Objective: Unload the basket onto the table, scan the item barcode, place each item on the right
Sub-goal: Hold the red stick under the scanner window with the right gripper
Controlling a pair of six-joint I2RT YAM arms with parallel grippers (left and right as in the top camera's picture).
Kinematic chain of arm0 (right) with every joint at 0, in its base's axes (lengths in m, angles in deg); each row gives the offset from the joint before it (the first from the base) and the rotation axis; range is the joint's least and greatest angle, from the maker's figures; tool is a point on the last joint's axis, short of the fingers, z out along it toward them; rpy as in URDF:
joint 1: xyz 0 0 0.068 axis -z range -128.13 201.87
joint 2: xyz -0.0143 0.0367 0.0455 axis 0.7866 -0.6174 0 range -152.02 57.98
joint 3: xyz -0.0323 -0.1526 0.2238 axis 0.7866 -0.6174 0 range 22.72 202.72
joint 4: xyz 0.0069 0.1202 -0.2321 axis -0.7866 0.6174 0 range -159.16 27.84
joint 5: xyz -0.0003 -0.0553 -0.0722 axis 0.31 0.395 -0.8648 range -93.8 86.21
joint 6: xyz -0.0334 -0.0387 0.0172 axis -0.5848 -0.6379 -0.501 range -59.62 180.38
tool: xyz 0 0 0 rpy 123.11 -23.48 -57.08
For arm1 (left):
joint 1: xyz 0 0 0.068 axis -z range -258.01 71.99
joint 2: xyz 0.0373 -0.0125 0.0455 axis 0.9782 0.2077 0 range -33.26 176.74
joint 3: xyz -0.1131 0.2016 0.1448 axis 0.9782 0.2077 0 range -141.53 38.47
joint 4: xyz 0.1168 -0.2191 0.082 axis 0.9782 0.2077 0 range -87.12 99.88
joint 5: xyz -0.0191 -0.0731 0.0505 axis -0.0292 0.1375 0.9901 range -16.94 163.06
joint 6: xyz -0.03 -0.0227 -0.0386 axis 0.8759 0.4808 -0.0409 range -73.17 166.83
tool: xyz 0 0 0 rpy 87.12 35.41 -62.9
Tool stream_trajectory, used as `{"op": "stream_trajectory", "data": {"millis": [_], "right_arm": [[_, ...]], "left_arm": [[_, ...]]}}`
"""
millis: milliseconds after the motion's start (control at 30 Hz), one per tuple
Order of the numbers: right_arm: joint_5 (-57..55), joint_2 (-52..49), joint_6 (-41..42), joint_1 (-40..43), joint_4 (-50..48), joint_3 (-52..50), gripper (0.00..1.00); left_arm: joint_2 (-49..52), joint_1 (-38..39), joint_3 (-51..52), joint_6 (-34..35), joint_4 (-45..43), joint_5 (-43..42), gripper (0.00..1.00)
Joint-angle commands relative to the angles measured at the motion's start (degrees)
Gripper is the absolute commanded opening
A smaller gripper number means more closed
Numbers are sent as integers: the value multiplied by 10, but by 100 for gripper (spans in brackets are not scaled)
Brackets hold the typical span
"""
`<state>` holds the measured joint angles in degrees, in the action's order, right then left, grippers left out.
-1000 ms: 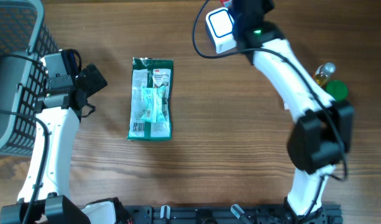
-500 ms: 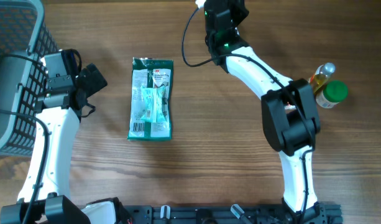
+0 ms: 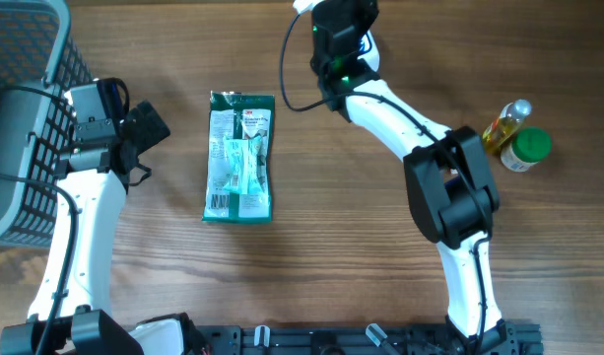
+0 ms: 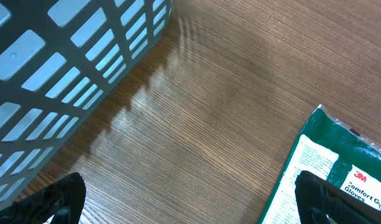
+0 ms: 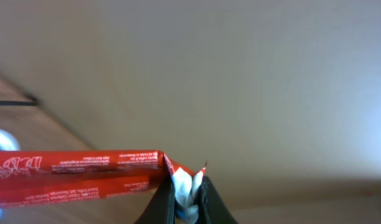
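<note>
**A:** So, where is the item?

**B:** At the far side of the table [image 3: 380,256], right of centre. The red packet [image 5: 78,174] is pinched at its crimped end seal by the right gripper [image 5: 184,198], jaws clamped almost together on the film.

**A:** And the other arm?

**B:** The left gripper [image 3: 147,133] hangs spread wide and empty on the left, between the grey basket [image 3: 26,118] and the green 3M Comfort Gloves pack [image 3: 239,155], which lies flat.

**A:** How will the packet handle?

**B:** Light, I judge. It has a thin, glossy wrapper, soft and slippery, and is likely to droop or twist when held from one end. The seal is the sound hold: flat, tough, and it leaves the printed faces uncovered for scanning.
</note>
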<state>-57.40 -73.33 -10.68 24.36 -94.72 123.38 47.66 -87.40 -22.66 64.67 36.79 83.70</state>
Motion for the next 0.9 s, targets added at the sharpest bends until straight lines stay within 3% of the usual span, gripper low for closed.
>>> {"op": "stream_trajectory", "data": {"millis": [0, 400, 700, 867], "right_arm": [[-30, -9, -49, 26, -7, 5, 4], [-8, -16, 4, 59, 4, 5, 4], [10, -26, 170, 64, 89, 5, 4], [12, -26, 220, 58, 107, 5, 5]], "left_arm": [[-2, -3, -8, -9, 0, -3, 100], [-2, -3, -8, -9, 0, -3, 100], [-2, -3, -8, -9, 0, -3, 100], [-2, -3, -8, -9, 0, -3, 100]]}}
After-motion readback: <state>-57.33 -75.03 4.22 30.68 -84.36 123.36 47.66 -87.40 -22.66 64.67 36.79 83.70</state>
